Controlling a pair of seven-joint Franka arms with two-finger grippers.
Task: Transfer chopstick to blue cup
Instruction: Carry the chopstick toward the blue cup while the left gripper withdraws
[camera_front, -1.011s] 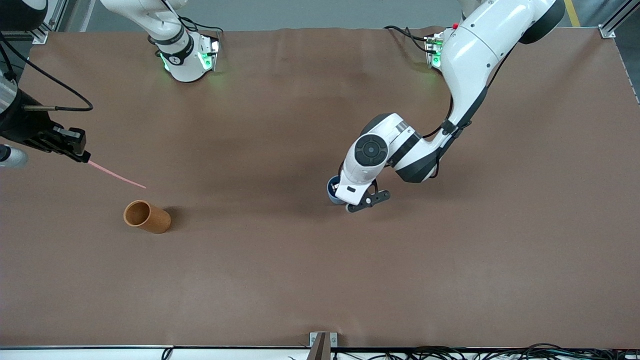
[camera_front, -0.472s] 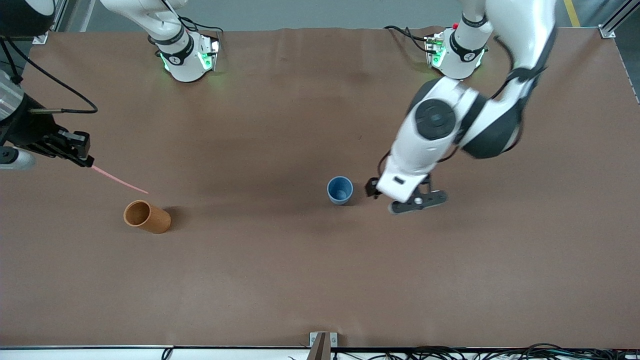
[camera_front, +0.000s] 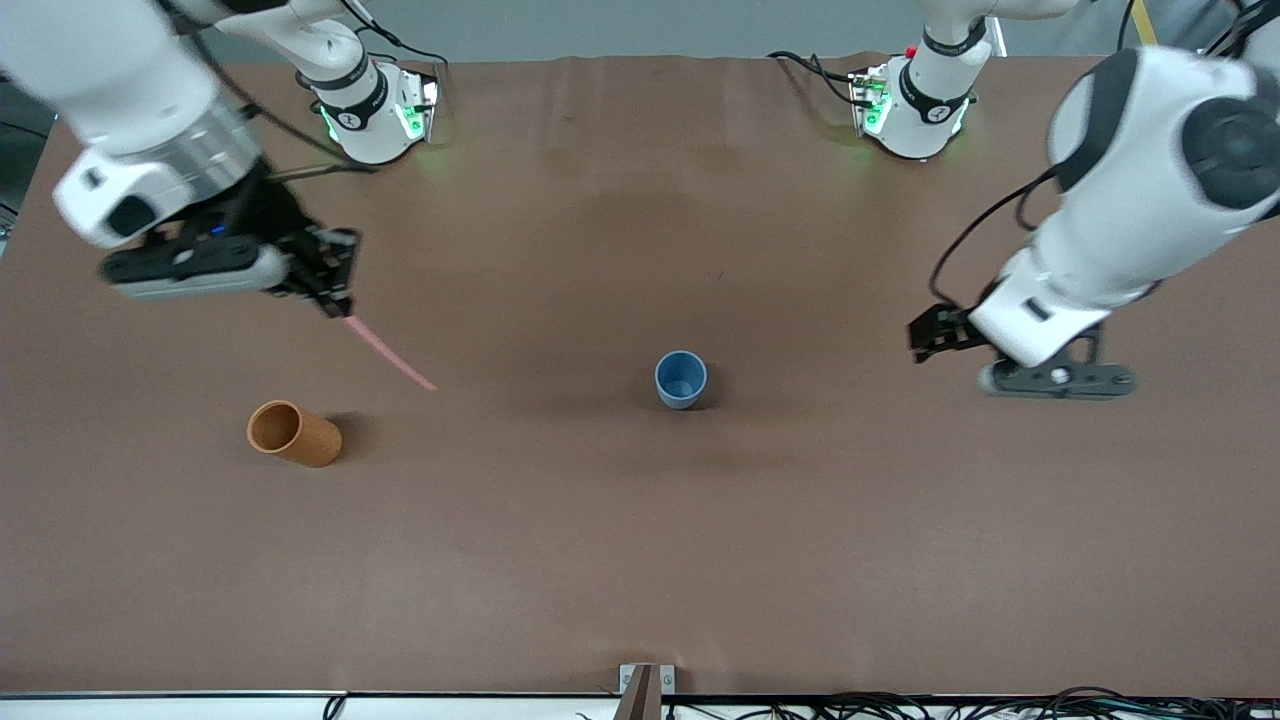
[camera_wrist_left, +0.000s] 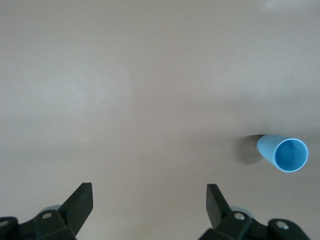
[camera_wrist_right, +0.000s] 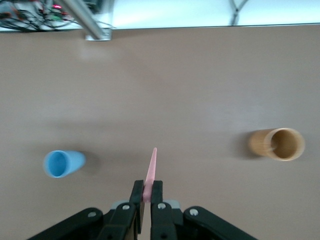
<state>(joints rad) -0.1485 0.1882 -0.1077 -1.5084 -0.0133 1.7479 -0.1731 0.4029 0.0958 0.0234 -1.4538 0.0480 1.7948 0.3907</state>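
Brown desk (camera_front: 640, 560): right tool (camera_front: 335, 300), upper left, clamps the chopstick (camera_front: 390, 354) mid-carry; next, bring it over the cup (camera_front: 681, 379), centre. Left tool (camera_front: 935, 335), wide open, backs away.

I find no legible text, label, brand, number or sign in any of the three views. The collars on the two arm bases (camera_front: 352, 118) (camera_front: 930, 105) carry small dark marks, but I cannot make them out as letters or figures. The blue cup (camera_front: 681, 379), the orange-brown cup (camera_front: 294, 433) and the chopstick (camera_front: 390, 354) show plain surfaces with no print. The brown table cover (camera_front: 640, 560) is unmarked.
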